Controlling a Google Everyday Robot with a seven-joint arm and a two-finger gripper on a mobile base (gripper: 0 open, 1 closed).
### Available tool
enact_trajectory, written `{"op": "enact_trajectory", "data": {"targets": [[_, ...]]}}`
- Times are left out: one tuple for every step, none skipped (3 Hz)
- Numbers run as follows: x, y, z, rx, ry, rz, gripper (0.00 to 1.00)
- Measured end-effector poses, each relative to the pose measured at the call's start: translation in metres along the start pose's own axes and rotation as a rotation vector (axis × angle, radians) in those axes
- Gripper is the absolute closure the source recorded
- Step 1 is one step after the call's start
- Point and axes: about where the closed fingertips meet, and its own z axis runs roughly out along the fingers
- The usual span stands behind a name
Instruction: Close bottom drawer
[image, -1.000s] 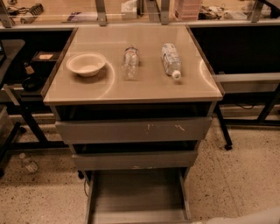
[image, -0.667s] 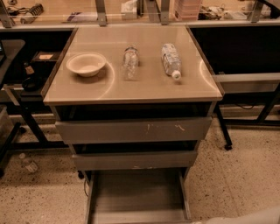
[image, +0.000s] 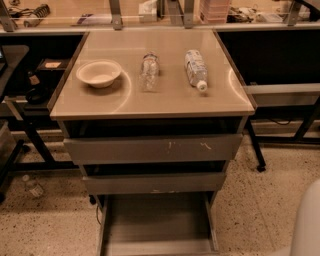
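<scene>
My pincer is nowhere in the shot, so I cannot tell how wide it stands or whether it holds anything; the only thing that may be the robot's is a pale rounded shape (image: 306, 220) at the frame edge, low and to the right of the table (image: 165, 102). The bottom drawer (image: 157, 225), a shallow grey metal tray with a plain front, is pulled well out from the foot of the table, below the medium grey drawer (image: 155, 182) and the wide scratched grey drawer (image: 152, 148). It looks empty, so I judge it light, rigid and free on its runners. No handle shows. I would press flat on the middle of the front lip so it does not skew, and push gently enough not to disturb the things on the table top.
</scene>
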Motion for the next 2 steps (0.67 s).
{"op": "enact_trajectory", "data": {"targets": [[0.0186, -0.0186, 0.035, 0.081, -0.012, 0.079, 1.0], [0.0186, -0.0186, 0.035, 0.081, -0.012, 0.079, 1.0]]}}
